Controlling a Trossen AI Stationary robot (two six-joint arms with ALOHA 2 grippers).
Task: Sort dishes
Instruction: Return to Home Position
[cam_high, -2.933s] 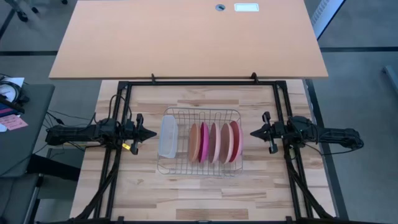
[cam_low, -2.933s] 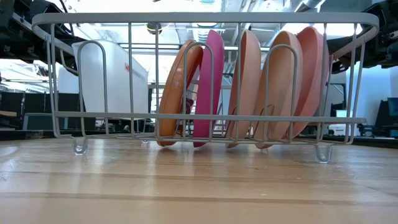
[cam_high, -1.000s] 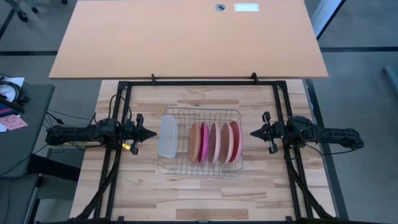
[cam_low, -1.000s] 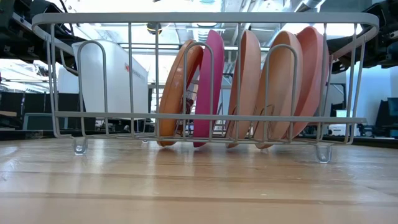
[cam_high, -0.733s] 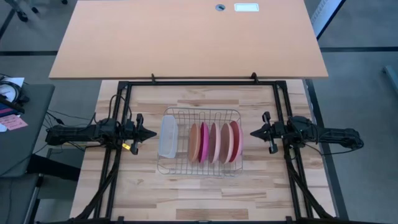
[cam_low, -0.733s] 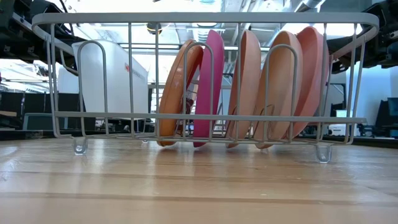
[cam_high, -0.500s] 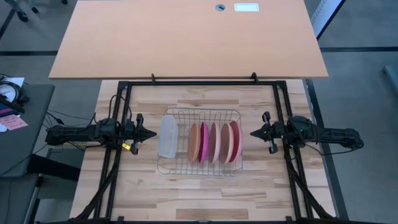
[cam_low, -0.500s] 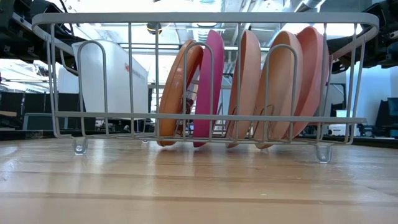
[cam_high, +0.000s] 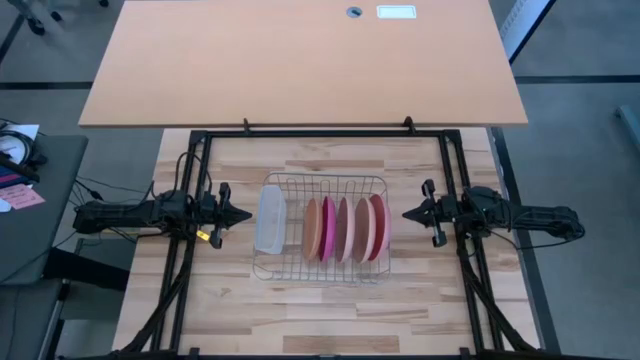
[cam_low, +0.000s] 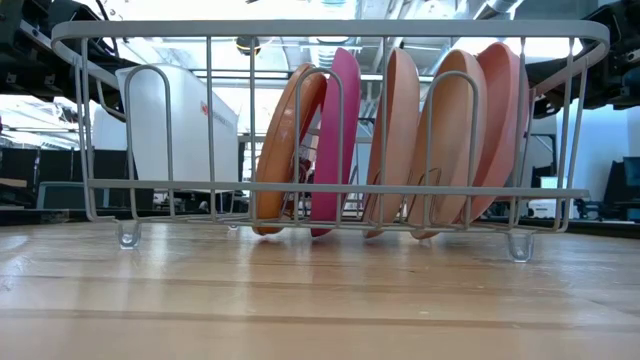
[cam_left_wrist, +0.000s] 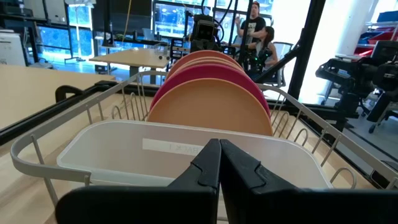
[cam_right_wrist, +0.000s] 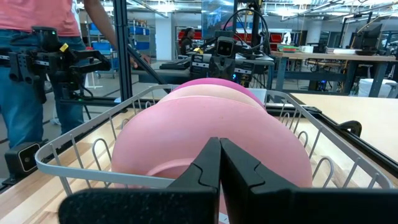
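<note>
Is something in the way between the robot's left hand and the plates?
Yes. The white tray stands inside the wire rack, between the left hand and the plates; the rack's end wall does too.

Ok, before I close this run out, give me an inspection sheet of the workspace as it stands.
Surface: wooden table, no spills or marks seen.
Job's things: five plates stand on edge, side by side, in the wire rack.
Clutter: white tray upright at the rack's left end, beside the plates.
Grippers: left gripper shut, empty, left of the rack; right gripper shut, empty, right of it.
Cables: loose cables off the table by the left arm.
Surroundings: large desk behind the table; a person stands in the room beyond.
</note>
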